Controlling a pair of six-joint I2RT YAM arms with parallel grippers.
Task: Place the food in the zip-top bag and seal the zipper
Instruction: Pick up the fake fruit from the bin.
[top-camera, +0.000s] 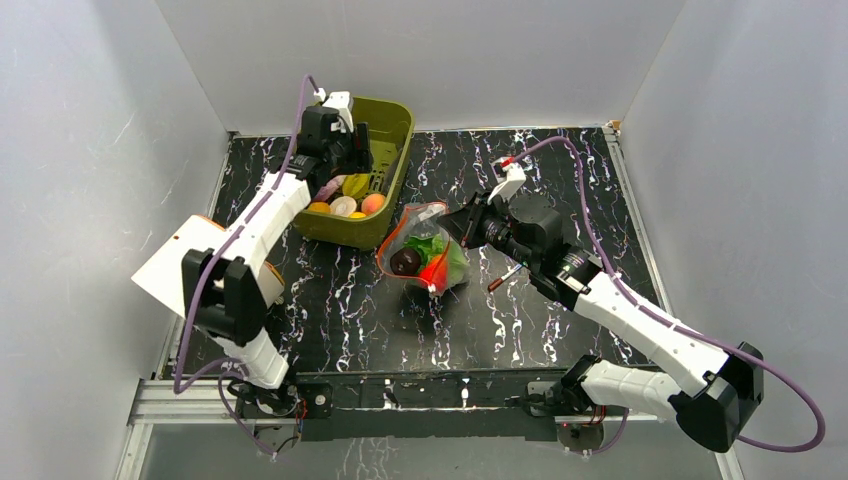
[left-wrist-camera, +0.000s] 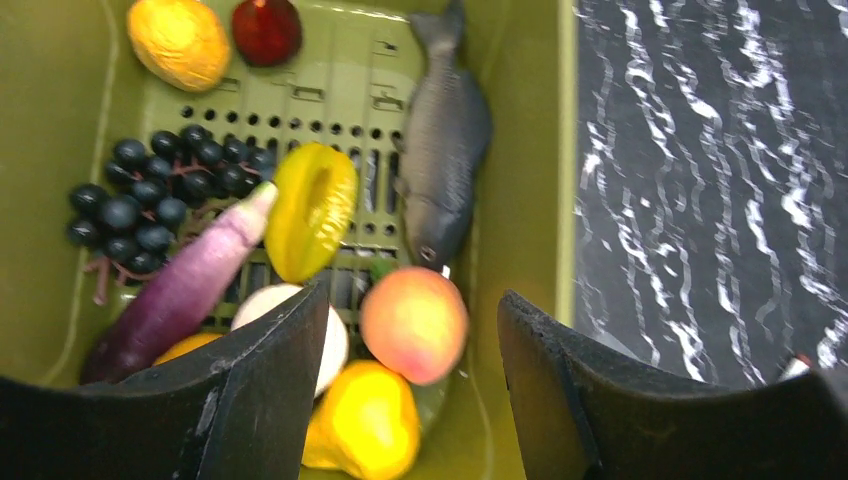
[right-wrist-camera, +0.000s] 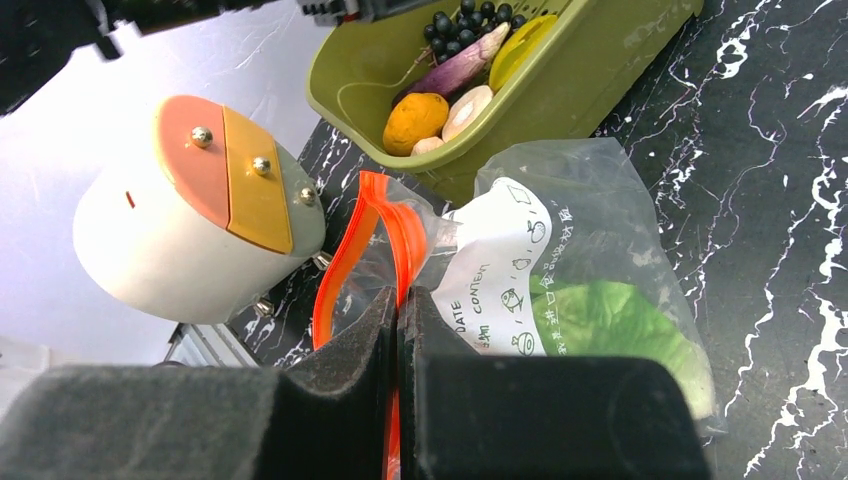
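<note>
Olive-green bin (top-camera: 396, 130) on black marbled table (top-camera: 330, 300)

Parted fingers (left-wrist-camera: 590, 400) above a peach (left-wrist-camera: 413, 322) (in the olive bin (left-wrist-camera: 520, 150))

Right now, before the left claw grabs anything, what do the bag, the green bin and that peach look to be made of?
The zip-top bag: thin clear plastic film, glossy; it creases and the cabbage shows through.
The bin: rigid moulded plastic, olive, semi-gloss, with slotted floor.
The peach: probably hard plastic; smooth, uniform sheen.
</note>
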